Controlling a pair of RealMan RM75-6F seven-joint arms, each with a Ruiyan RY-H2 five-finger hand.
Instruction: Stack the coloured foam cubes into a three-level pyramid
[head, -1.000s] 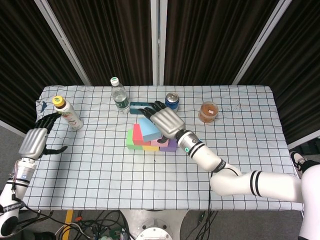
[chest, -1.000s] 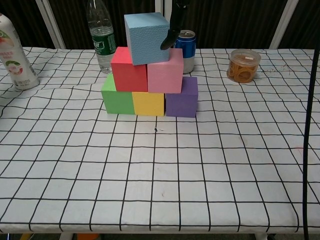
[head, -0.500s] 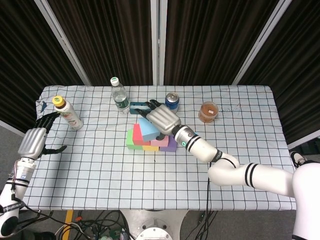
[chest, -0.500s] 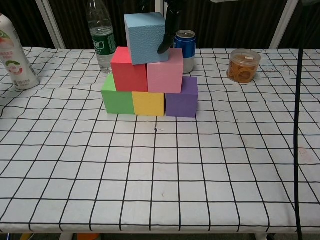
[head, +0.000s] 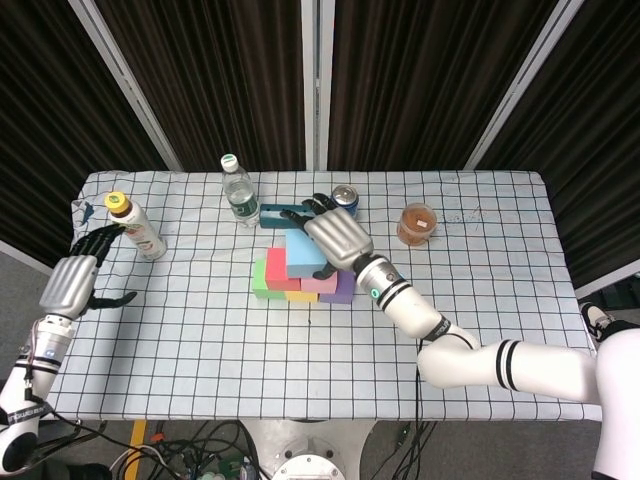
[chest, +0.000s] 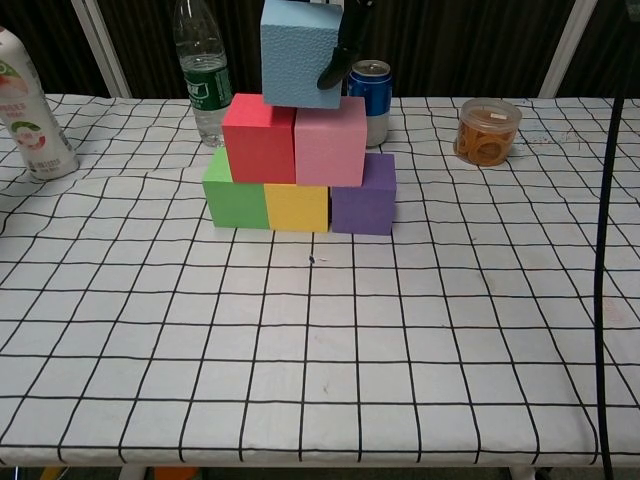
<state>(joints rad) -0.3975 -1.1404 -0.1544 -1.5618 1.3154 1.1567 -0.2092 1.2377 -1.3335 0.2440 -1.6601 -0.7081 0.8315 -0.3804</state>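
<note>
Since a second ago your right hand (head: 338, 237) has squared the blue cube (chest: 300, 52) atop the red cube (chest: 259, 138) and pink cube (chest: 330, 141), gripping it; your left hand (head: 68, 283) hovers open.

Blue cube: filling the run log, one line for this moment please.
right hand holds blue cube | over red, pink | left hand idle

Right hand (head: 337, 238) lies over the light blue cube (head: 306, 254), gripping it atop the stack at table centre. Beneath: red cube (head: 275, 266) and pink cube (head: 322, 284); bottom row green cube (head: 260, 281), yellow cube (head: 299, 295), purple cube (head: 343, 290). Left hand (head: 70, 281) hangs at the left table edge, fingers spread, holding nothing, near a yellow-capped bottle (head: 135, 226).
</note>
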